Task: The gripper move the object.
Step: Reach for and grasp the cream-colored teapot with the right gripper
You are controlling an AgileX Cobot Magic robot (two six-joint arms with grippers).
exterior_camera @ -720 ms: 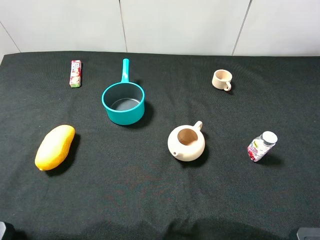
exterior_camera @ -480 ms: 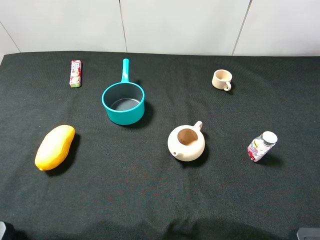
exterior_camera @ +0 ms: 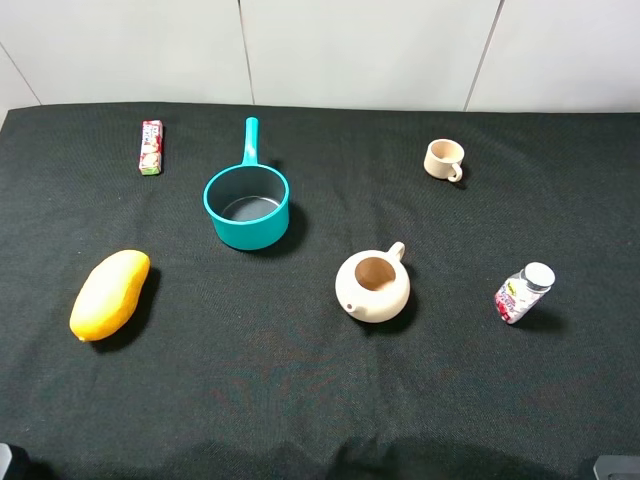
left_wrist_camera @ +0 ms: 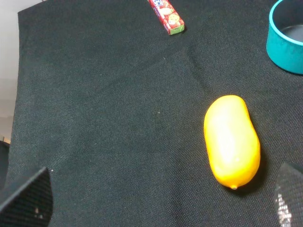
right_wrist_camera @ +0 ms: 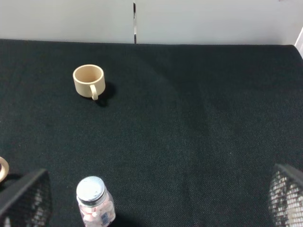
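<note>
The beige lidless teapot (exterior_camera: 372, 287) stands upright on the black cloth, right of centre, spout toward the front left and loop handle toward the back right. Only part of its loop handle shows in the right wrist view. My left gripper (left_wrist_camera: 161, 194) is open and empty, near the front left corner, with a yellow mango (left_wrist_camera: 232, 140) ahead of it. My right gripper (right_wrist_camera: 154, 196) is open and empty, near the front right corner, well apart from the teapot. In the high view only small dark bits of the arms show at the bottom corners.
A teal saucepan (exterior_camera: 246, 205) sits behind and left of the teapot. A small beige cup (exterior_camera: 444, 160) stands at the back right. A pill bottle (exterior_camera: 523, 293) lies right of the teapot. The mango (exterior_camera: 110, 294) is at the left, a candy pack (exterior_camera: 151, 147) at the back left.
</note>
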